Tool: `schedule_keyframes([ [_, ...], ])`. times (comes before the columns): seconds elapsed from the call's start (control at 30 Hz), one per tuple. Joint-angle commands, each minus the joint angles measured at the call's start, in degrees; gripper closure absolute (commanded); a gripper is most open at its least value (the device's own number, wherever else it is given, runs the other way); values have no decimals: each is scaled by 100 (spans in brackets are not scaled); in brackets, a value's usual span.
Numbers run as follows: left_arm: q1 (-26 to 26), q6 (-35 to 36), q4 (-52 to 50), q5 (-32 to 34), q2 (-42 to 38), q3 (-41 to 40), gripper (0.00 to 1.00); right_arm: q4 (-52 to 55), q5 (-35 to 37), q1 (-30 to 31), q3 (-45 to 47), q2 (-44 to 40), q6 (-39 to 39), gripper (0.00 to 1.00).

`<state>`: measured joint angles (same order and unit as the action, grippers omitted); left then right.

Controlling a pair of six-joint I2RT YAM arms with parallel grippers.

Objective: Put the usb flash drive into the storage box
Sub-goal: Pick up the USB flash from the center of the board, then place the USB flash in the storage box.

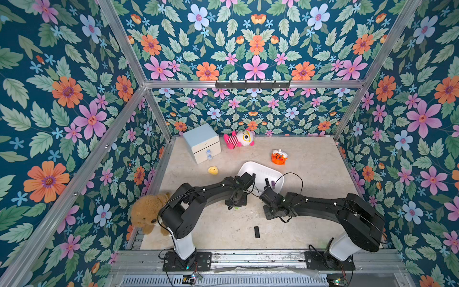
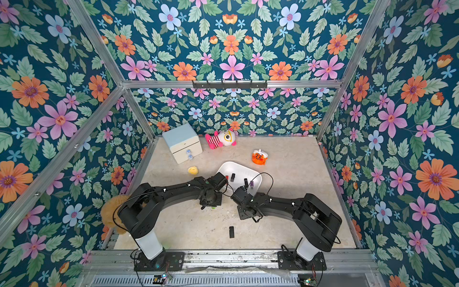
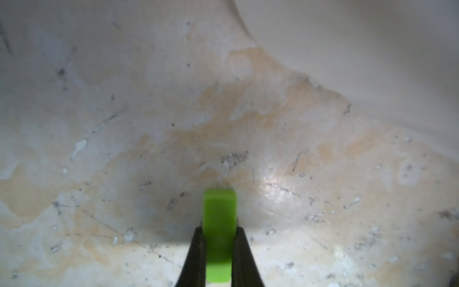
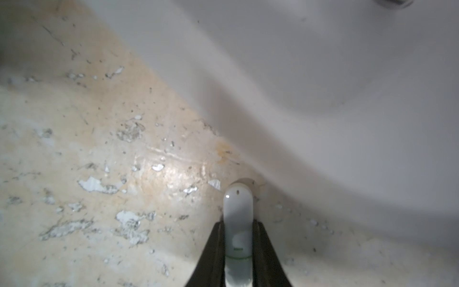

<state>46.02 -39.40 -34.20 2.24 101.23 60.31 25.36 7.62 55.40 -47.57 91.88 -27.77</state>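
Note:
In the left wrist view my left gripper (image 3: 219, 238) is shut on a green usb flash drive (image 3: 219, 218), held close over the tabletop. My right gripper (image 4: 238, 238) is shut on a white usb flash drive (image 4: 238, 211), also low over the table. The white storage box (image 1: 260, 167) (image 2: 238, 166) lies just beyond both wrists, and its wall (image 3: 360, 49) (image 4: 323, 74) shows in both wrist views. Several small drives lie inside it, among them a black one (image 2: 232, 177) and a purple one (image 2: 251, 184). Another black drive (image 1: 256, 231) lies on the table nearer the front edge.
A pale-blue-topped drawer cabinet (image 1: 202, 143) and a pink-and-white plush (image 1: 239, 139) stand at the back. An orange tiger toy (image 1: 279, 157) sits behind the box and a small yellow toy (image 1: 213, 170) to its left. A brown teddy bear (image 1: 146, 213) sits by the left arm's base.

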Motion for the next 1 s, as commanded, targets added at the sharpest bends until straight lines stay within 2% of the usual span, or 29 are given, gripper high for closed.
schedule_keyframes([
  [0.0,12,-7,-190,-224,16,-72,100,842,-125,45,-39,-83,-123,100],
  [0.23,4,1,-339,-137,-158,-54,100,1635,-64,48,-539,-763,-192,100],
  [0.5,-5,-24,-720,-26,-559,30,100,2442,453,-75,-1340,-1354,-141,100],
  [0.67,-28,6,-1078,103,-762,259,100,2363,394,-540,-1818,-1053,240,100],
  [0.97,-268,139,-1651,206,-1047,640,100,1964,-18,-1089,-2877,191,1049,100],
])
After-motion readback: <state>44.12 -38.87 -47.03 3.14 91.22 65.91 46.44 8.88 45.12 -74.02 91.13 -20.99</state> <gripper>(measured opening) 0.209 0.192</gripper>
